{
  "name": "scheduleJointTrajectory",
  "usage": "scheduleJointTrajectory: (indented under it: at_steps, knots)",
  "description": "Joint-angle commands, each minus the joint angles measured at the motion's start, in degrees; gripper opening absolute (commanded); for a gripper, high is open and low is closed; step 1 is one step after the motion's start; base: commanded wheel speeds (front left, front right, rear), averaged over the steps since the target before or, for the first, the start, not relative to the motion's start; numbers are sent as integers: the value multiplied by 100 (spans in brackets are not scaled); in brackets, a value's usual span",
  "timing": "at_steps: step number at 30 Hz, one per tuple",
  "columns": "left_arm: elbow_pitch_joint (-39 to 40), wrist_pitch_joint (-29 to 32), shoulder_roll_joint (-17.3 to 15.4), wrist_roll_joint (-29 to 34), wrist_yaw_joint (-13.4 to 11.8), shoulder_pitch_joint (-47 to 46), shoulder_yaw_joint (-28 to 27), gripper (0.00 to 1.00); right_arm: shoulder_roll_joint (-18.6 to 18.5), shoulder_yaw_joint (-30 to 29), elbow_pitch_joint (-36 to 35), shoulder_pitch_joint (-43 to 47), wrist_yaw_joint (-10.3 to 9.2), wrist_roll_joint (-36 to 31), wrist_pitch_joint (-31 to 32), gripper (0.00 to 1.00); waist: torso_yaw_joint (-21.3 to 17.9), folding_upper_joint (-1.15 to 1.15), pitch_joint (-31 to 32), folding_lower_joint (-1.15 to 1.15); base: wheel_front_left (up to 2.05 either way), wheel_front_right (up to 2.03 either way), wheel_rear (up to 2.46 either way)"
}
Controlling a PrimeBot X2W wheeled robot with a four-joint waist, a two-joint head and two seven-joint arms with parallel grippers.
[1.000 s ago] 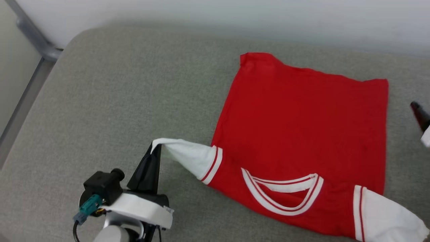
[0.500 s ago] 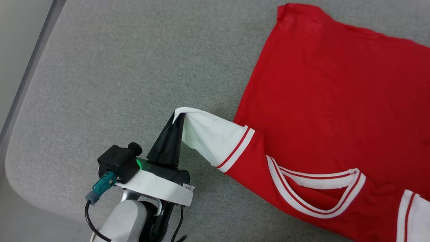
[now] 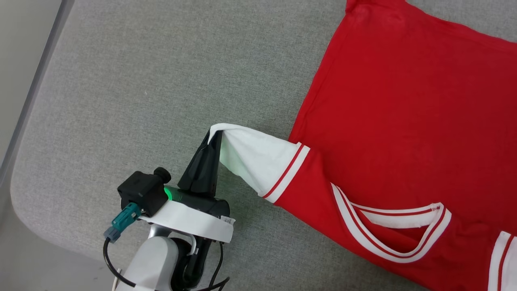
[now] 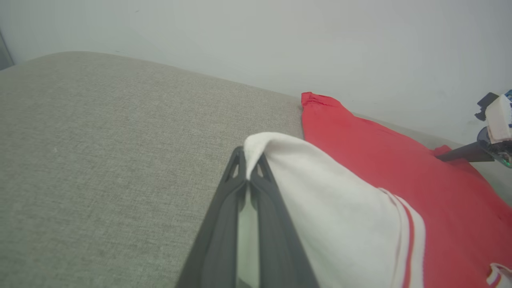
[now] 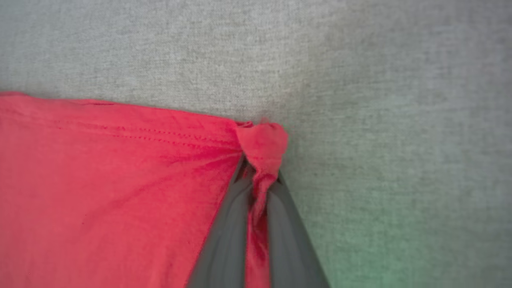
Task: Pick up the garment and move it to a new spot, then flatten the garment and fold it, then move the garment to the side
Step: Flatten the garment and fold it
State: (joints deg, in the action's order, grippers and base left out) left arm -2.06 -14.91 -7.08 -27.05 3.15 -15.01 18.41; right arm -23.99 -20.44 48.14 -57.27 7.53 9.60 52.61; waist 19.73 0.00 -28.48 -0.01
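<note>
A red garment (image 3: 404, 121) lies spread across a grey upholstered cushion (image 3: 141, 81), its red-and-white striped collar (image 3: 394, 238) on the side nearest the robot and most of its body flat. From the head camera, the left gripper (image 3: 213, 137) is seen with its dark fingers pressed together on the tip of one white sleeve (image 3: 258, 159), drawing it up into a peak off the cushion; a second white sleeve (image 3: 505, 258) runs off the lower right edge. The right wrist camera supplies what that view leaves out: the right gripper (image 5: 260, 176) clamped on a bunched corner of the red hem, cloth squeezed between its two fingers, a stitch line running away along the hem's edge. The left wrist camera looks along its own closed fingers, white cloth folded over their tips, and takes in a pale wall (image 4: 240, 40) behind the cushion, with the other arm's dark finger meeting the far red corner at the right.
</note>
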Motion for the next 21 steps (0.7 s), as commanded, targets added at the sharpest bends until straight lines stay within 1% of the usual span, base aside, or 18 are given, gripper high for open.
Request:
scheduleJointTrajectory:
  at_steps: [1, 5, 11, 13, 16, 17, 21]
  knots:
    - [-57, -39, 5, 48, 34, 48, -61, 0, 382, 108, 326, 526, -5, -156, 99, 0, -26, 0, 102, 1, 0, 0, 0]
    - [-153, -34, -19, 116, 38, 165, -145, 0, 251, 249, 21, 369, -5, -164, -202, 0, -137, 0, 371, 1, 0, 0, 0]
    - [-341, -3, -142, 115, -24, 390, -224, 0, 12, 741, -502, 427, -6, 9, -665, 0, -467, 0, 950, 1, 0, 0, 0]
    - [-403, 27, -201, 82, -63, 487, -263, 0, -78, 938, -642, 633, -7, 115, -739, 0, -612, 0, 1150, 1, 0, 0, 0]
    - [-494, 78, -275, 23, -114, 636, -333, 0, -185, 1076, -920, 998, -7, 347, -825, 0, -826, 0, 1435, 1, 0, 0, 0]
    - [-573, 121, -325, -44, -165, 766, -404, 0, -282, 1123, -1240, 1545, -7, 617, -896, 0, -1041, 0, 1663, 1, 0, 0, 0]
    - [-729, 179, -447, -166, -258, 1015, -559, 0, -245, 1073, -1689, 2478, -7, 969, -947, 0, -1322, 0, 2044, 1, 0, 0, 0]
